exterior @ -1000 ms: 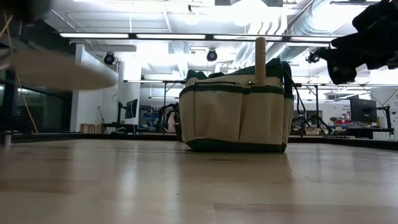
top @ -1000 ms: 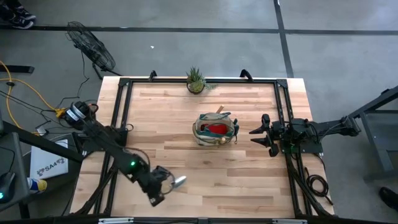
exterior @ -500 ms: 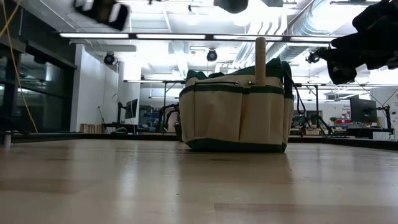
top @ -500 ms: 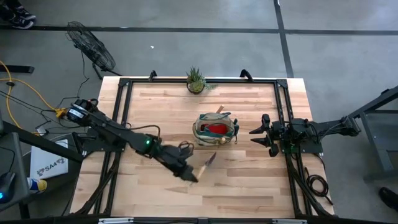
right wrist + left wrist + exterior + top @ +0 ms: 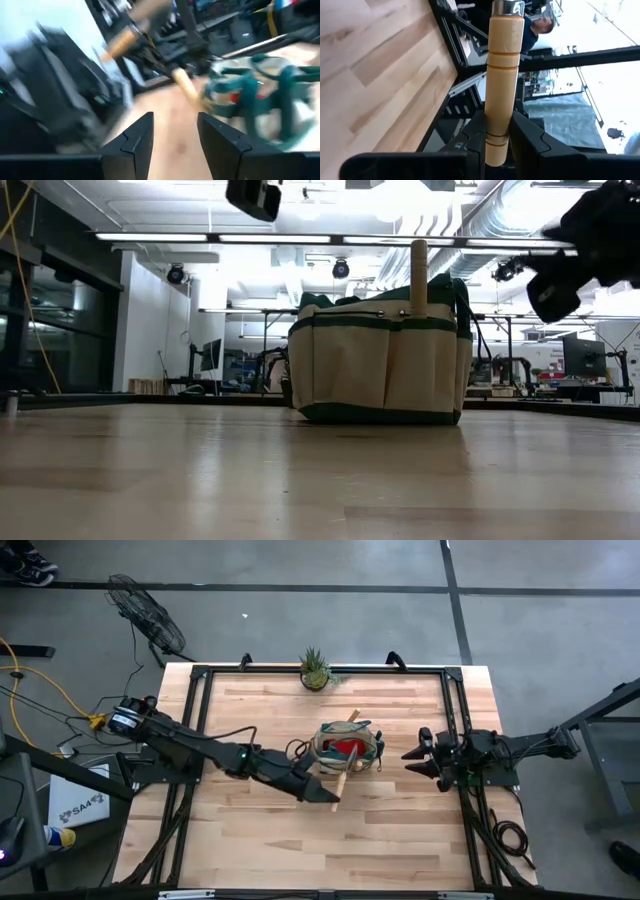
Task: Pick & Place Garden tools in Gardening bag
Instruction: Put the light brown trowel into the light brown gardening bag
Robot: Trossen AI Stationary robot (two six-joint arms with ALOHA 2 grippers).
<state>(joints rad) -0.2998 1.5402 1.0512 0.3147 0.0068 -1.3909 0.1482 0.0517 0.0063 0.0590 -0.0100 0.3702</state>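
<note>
We see the left gripper [image 5: 328, 795] clamped on a wooden-handled trowel [image 5: 341, 780], raised over the table [image 5: 400, 830] just beside the gardening bag [image 5: 347, 748]. The bag sits mid-table with something red inside [image 5: 346, 746] and a wooden handle [image 5: 419, 276] poking out of it. The right gripper [image 5: 412, 756] waits near the bag's other side, fingers parted, holding nothing. A potted plant [image 5: 314, 669] stands at the far edge, well apart.
</note>
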